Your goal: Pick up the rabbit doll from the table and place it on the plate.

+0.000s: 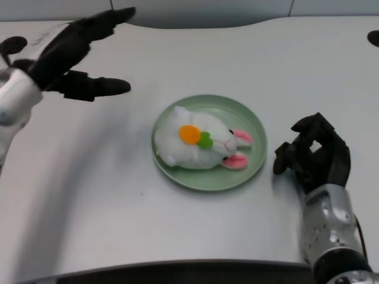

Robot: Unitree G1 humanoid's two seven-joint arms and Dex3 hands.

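White plush rabbit doll (198,144) lying on its side on the green plate (254,163), placing apparently done; left hand (71,56) up and left of the plate, fingers spread, empty, probably only needs withdrawing.

a bare lab-like test bench: plain white table (106,201) with a curved cut-out far edge.

White table (118,213), curved far edge; pale wall (207,9) behind. Dark spot (373,38) at right edge, perhaps a hole.
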